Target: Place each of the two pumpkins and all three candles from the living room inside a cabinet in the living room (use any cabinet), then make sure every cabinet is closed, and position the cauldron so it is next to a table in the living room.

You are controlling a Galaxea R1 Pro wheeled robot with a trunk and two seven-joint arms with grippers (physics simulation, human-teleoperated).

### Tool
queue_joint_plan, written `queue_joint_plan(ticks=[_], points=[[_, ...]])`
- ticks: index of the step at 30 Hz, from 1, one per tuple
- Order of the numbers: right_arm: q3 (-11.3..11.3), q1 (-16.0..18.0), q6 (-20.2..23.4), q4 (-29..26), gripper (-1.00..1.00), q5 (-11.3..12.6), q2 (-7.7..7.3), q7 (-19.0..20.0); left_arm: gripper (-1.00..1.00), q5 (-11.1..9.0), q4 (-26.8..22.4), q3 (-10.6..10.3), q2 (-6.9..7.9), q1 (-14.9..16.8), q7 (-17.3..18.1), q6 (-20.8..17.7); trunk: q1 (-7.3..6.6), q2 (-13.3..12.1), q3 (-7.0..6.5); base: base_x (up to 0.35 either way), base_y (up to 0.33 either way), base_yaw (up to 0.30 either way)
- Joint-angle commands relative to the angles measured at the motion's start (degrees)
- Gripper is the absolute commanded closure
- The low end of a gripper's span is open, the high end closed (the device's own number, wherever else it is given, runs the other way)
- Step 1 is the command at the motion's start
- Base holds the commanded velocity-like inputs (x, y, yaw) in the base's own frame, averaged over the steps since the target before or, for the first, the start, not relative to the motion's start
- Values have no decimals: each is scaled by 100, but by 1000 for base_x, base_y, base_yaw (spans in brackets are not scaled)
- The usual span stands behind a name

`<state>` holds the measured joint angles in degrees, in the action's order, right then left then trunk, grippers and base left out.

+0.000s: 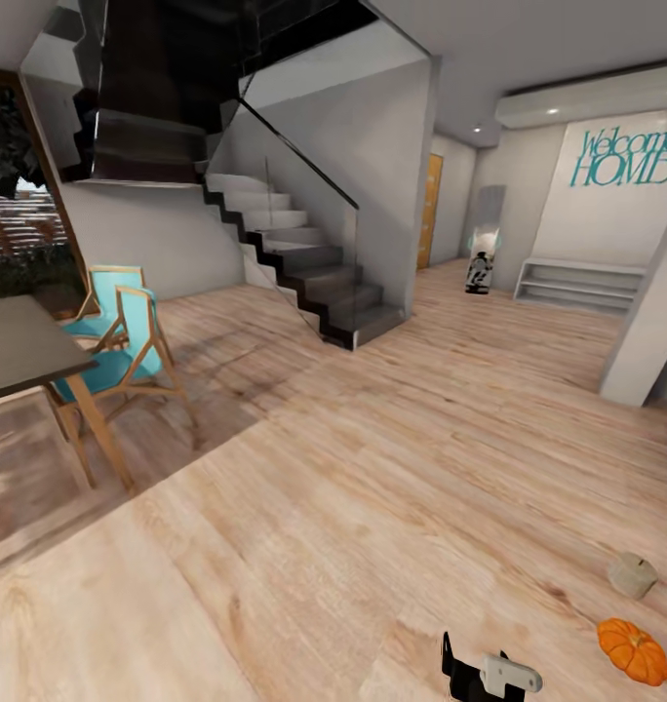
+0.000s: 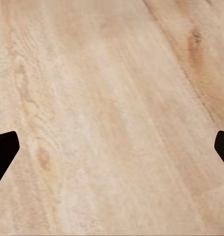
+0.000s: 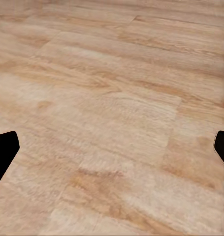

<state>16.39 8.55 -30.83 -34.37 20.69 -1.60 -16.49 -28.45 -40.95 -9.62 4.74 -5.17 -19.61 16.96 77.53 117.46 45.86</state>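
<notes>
Pumpkin and candle on the floor, both grippers wide and empty.

One pumpkin (image 1: 633, 650) lies on the wooden floor (image 1: 353, 507), a candle (image 1: 632, 574) near it. Left gripper (image 2: 112, 147) and right gripper (image 3: 112, 147) hang over bare planks.

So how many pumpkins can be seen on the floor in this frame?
1. A single orange pumpkin lies on the wood floor at the head view's lower right, just in front of a tan candle. The second pumpkin may be outside the view.
</notes>
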Motion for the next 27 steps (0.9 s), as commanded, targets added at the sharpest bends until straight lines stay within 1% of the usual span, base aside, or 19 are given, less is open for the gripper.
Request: queue_joint_plan(ticks=[1, 16, 19, 27], points=[[48, 6, -20, 1, -100, 32, -7, -47, -100, -56, -10, -43, 10, -1, -43, 27, 3, 2, 2, 332, 0, -300], [42, 6, -18, 9, -100, 25, -7, -47, -100, -58, -10, -42, 10, -1, -43, 28, 3, 2, -33, 326, -21, -300], [42, 6, -13, 9, -100, 24, -7, -47, -100, -52, -10, -40, 8, -1, -42, 40, 3, 2, -40, 112, -1, -300], [42, 6, -11, 9, -100, 23, -7, -47, -100, -47, -10, -40, 9, -1, -39, 70, 3, 2, -58, 11, 0, -300]])
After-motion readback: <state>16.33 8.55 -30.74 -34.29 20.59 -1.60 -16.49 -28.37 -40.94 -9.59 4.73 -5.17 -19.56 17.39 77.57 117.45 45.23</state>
